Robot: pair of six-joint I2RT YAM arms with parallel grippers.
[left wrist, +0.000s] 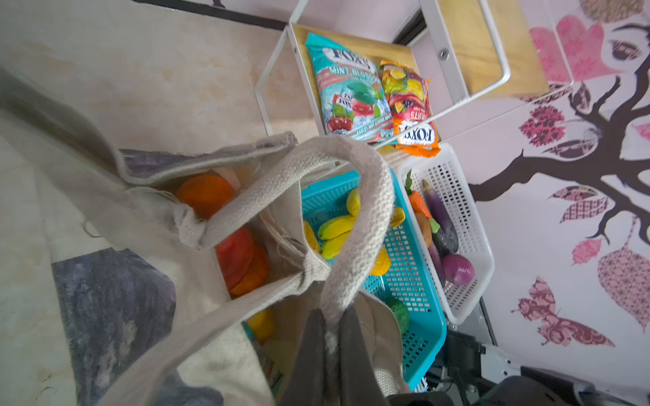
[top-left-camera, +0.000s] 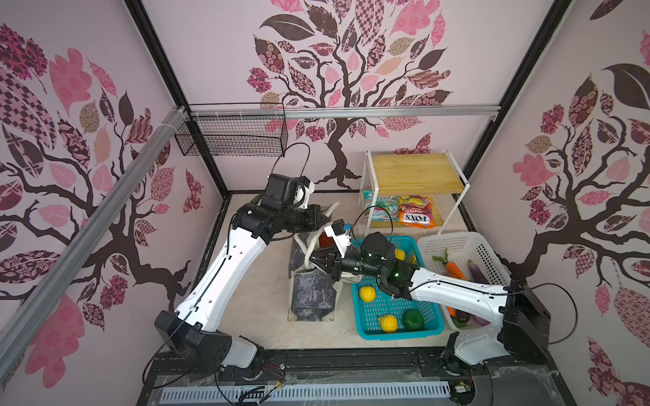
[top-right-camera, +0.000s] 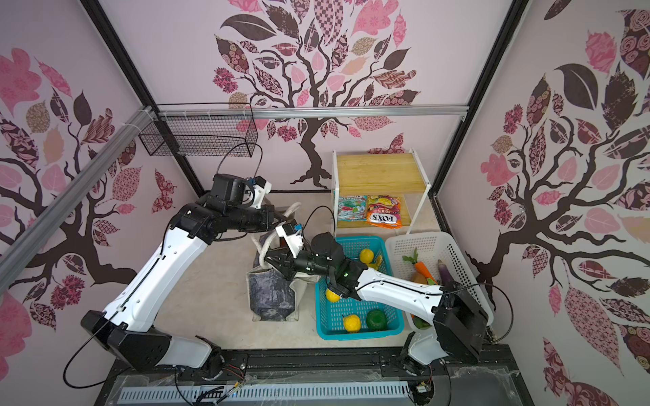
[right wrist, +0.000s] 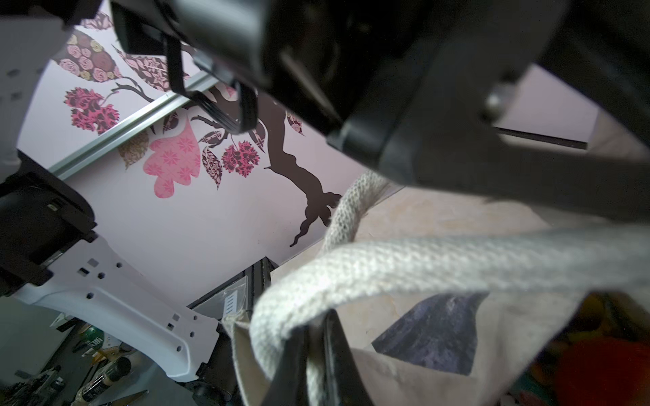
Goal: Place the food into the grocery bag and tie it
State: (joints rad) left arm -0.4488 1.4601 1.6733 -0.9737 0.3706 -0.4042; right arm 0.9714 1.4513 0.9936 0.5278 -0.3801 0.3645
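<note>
The grocery bag (top-left-camera: 309, 295) (top-right-camera: 271, 298), a cream canvas tote with grey panels, stands at mid table. My left gripper (top-left-camera: 323, 219) (left wrist: 330, 318) is at the bag's far side, shut on a cream strap handle (left wrist: 369, 211). Over the bag's mouth, my right gripper (top-left-camera: 312, 262) (right wrist: 316, 328) is shut on another strap handle (right wrist: 422, 260). Orange (left wrist: 205, 193) and red (left wrist: 235, 253) food pieces lie inside the bag. Yellow bananas (left wrist: 337, 225) lie in the teal basket (left wrist: 418, 316). Two FOX'S packets (top-left-camera: 416, 214) (left wrist: 351, 91) rest on the rack's lower shelf.
The teal basket (top-left-camera: 401, 335) to the right of the bag holds yellow fruit (top-left-camera: 367, 293) and a green piece (top-left-camera: 413, 319). A white basket (top-left-camera: 453, 246) beyond it holds a carrot and aubergines. A white wooden-topped rack (top-left-camera: 415, 172) stands at the back. A black wire basket (top-left-camera: 232, 137) hangs on the rail.
</note>
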